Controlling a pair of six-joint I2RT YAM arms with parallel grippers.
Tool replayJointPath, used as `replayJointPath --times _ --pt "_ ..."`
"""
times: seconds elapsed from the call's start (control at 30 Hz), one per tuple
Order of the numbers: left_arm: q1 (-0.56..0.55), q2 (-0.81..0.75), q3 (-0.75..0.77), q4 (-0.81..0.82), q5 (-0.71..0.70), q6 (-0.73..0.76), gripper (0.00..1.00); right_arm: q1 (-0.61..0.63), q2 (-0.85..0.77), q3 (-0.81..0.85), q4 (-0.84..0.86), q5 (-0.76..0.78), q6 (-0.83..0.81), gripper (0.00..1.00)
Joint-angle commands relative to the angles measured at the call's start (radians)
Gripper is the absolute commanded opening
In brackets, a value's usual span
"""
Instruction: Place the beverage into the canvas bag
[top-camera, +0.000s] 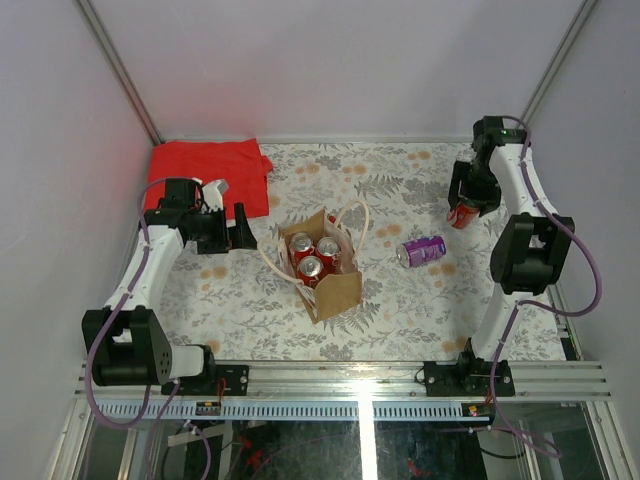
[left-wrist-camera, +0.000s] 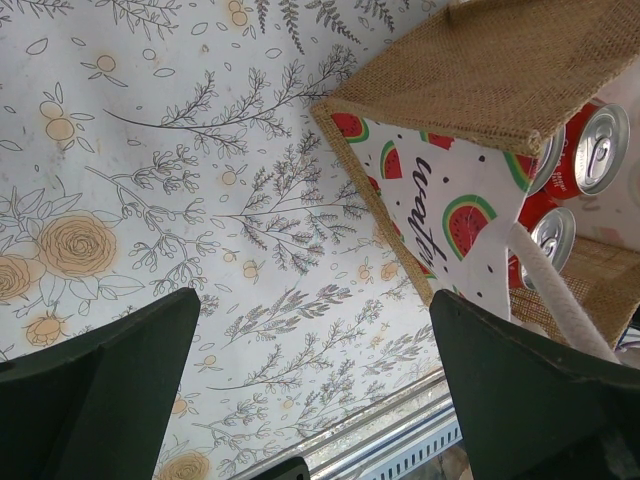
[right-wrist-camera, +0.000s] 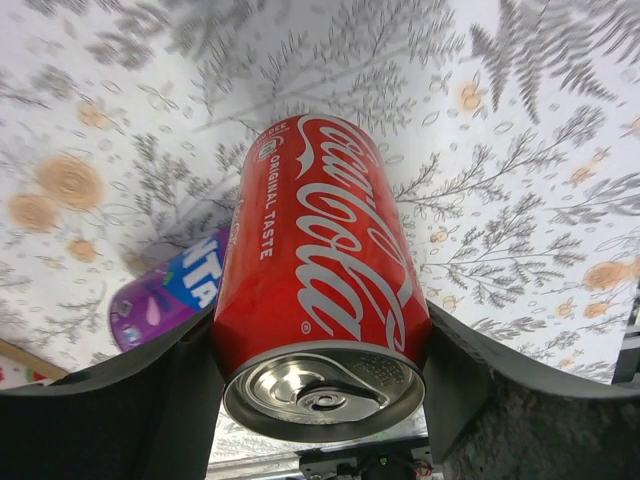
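The tan canvas bag (top-camera: 333, 283) with cream handles stands open at the table's middle, with three red cans (top-camera: 314, 254) upright inside. It also shows in the left wrist view (left-wrist-camera: 500, 70). My right gripper (top-camera: 466, 208) is shut on a red Coca-Cola can (right-wrist-camera: 318, 270), held above the cloth at the far right. A purple Fanta can (top-camera: 423, 250) lies on its side between the bag and the right arm; it peeks out behind the red can (right-wrist-camera: 165, 300). My left gripper (top-camera: 240, 228) is open and empty, just left of the bag.
A folded red cloth (top-camera: 212, 172) lies at the back left corner. The flowered tablecloth (top-camera: 400, 310) covers the table. White walls close in the back and sides. A metal rail (top-camera: 350, 380) runs along the near edge.
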Motion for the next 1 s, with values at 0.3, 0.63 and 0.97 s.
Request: replayJointPath --times 0.3,0.63,0.97 --pt "0.007 0.022 0.035 0.012 0.027 0.01 1.0 0.112 -0.058 0.485 -0.224 -0.032 0.008 0.0" --pt "0.006 0.026 0.039 0.011 0.02 0.009 1.0 0.508 -0.123 0.675 -0.227 0.035 0.105 0.0" --pt "0.004 0.025 0.038 0.006 0.015 0.009 1.0 0.794 -0.156 0.634 -0.13 0.084 0.152 0.0"
